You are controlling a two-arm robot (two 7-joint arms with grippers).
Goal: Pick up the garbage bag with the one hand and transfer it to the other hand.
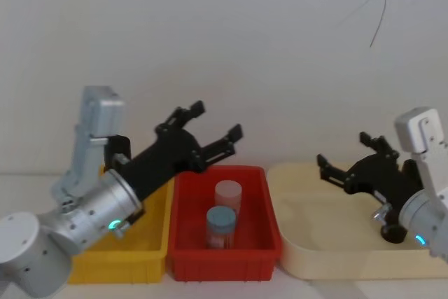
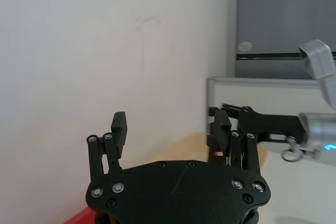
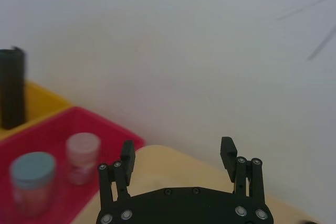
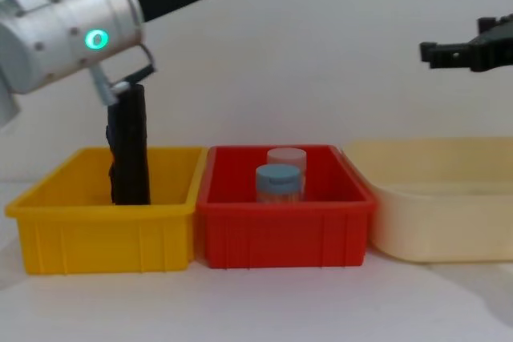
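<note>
White wall behind. Tabletop [image 4: 256, 302] carries yellow bin [image 4: 104, 238] at its left, red bin [image 4: 280, 234] just beside it, cream tray [image 4: 449, 222] at its right. Garbage bag [image 4: 128, 146] stands upright inside yellow bin, nothing gripping it. Left gripper [image 1: 217, 120] raised above the yellow and red bins' shared edge, fingers spread, empty. Right gripper [image 1: 343, 148] over cream tray, fingers spread, empty. Blue-lidded jar [image 4: 278, 182] and pale-lidded jar [image 4: 286, 155] in red bin.
</note>
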